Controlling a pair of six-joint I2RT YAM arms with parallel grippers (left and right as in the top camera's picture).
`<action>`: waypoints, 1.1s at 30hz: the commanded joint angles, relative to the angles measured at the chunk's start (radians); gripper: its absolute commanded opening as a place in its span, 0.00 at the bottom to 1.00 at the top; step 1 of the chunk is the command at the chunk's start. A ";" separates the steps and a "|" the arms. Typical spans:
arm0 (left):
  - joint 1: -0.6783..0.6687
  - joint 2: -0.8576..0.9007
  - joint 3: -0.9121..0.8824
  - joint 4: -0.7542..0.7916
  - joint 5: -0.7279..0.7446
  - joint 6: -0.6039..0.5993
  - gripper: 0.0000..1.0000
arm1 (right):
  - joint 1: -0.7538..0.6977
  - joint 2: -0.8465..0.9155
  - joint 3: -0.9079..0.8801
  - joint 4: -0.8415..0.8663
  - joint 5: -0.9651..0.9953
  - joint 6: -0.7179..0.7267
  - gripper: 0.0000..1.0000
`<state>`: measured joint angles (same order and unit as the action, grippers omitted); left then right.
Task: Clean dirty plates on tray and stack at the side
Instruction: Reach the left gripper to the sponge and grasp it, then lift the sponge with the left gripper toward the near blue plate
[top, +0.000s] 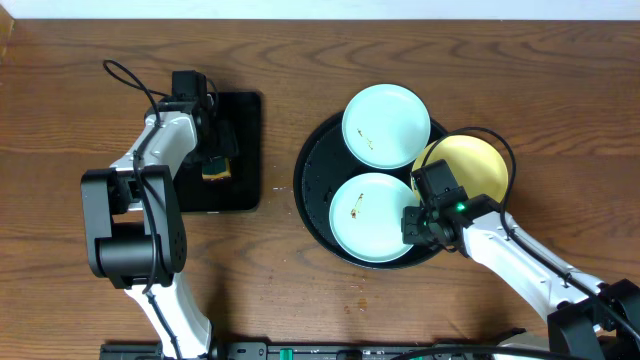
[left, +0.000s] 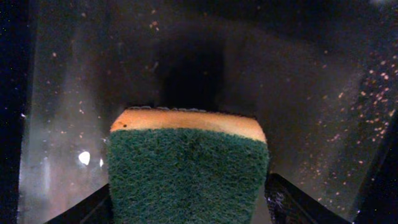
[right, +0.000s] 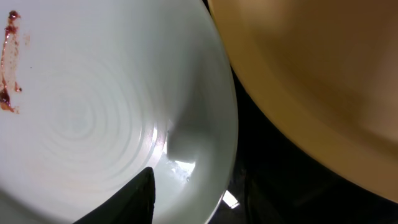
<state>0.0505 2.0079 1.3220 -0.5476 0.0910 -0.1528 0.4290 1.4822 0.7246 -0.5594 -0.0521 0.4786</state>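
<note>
- The sponge (left: 186, 174), green face up, is seen closest, filling the gap between the left jaws; whether it is clamped cannot be told.
- It is found over the small rectangular tray (top: 245, 120), well apart from the plates, with bare counter (top: 278, 230) between.
- On the round tray (top: 310, 185) two smeared mint plates are laid: the far plate (top: 385, 125) and the near plate (top: 365, 215).
- The near plate's right rim is straddled by the right jaws, partly open; a pinch cannot be confirmed.
- The yellow plate (top: 470, 168) is set just beside them, so room rightward is judged tight.
</note>
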 joint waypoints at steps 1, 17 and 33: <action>-0.002 0.012 -0.023 0.000 0.003 0.006 0.67 | 0.011 0.010 -0.019 0.003 0.010 0.015 0.45; -0.002 -0.014 -0.085 0.119 0.003 0.006 0.08 | 0.011 0.011 -0.046 0.060 0.010 0.014 0.07; -0.003 -0.475 -0.078 0.085 0.005 0.006 0.08 | 0.011 0.011 -0.046 0.079 0.010 0.014 0.39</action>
<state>0.0502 1.5677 1.2327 -0.4465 0.0921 -0.1524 0.4294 1.4826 0.6842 -0.4839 -0.0486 0.4965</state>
